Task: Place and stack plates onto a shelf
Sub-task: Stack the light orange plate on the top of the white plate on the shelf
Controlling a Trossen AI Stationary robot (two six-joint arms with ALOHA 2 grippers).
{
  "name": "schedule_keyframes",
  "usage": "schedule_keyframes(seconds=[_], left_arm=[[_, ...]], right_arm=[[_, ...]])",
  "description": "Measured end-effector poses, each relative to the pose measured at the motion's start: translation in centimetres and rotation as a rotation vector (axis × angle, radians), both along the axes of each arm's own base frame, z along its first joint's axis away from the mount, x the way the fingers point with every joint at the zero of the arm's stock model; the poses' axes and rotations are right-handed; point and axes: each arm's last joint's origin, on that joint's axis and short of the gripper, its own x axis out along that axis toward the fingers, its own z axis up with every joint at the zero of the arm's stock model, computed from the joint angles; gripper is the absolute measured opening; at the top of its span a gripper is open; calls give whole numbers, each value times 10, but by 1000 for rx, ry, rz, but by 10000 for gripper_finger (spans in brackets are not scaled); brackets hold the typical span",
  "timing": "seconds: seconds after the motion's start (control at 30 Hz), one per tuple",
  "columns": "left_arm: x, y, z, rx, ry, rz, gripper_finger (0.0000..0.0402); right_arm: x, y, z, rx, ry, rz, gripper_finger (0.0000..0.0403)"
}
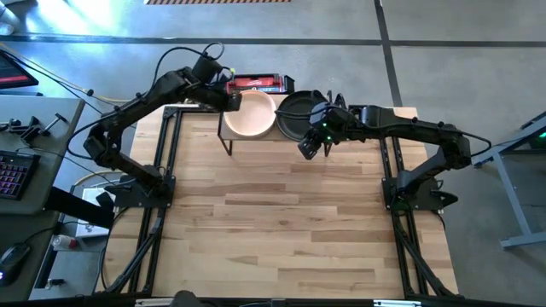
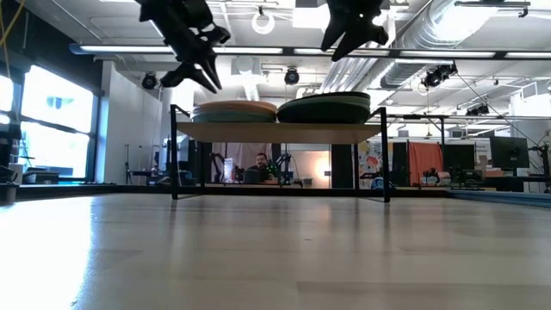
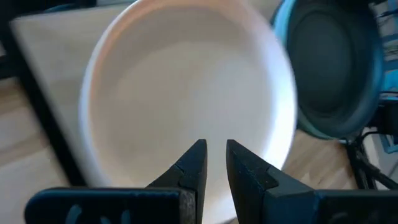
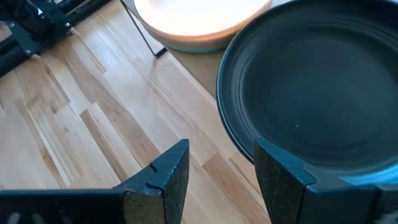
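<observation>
A: Where are the plates found?
B: Two stacks (image 1: 253, 114) (image 1: 299, 113) are seen on the shelf (image 2: 275, 132).
A: The grippers?
B: Left gripper (image 3: 212, 163) is narrowly parted, seemingly empty; right gripper (image 4: 219, 169) is partly open, empty.

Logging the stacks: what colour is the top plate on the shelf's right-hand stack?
Black; the top plate shows best in the right wrist view.

No legible text, labels or numbers anywhere.
</observation>
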Motion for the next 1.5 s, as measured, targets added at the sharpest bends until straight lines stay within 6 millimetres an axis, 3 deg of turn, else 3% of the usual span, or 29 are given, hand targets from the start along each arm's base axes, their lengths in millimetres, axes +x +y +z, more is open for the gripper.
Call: schedule_keyframes(seconds=[0.27,0.57,1.0,1.5], left_arm=[[20,6,-2,57,-80,-11,48],[31,16,-20,26,-46,-11,48],[38,23,-45,-63,41,-10,48],[32,15,-44,-110,86,-17,47]], right_arm=[[12,-2,-15,17,54,3,158],[16,0,-19,46,61,2,158],[16,5,-19,46,62,15,158],[16,5,-19,41,64,21,158]])
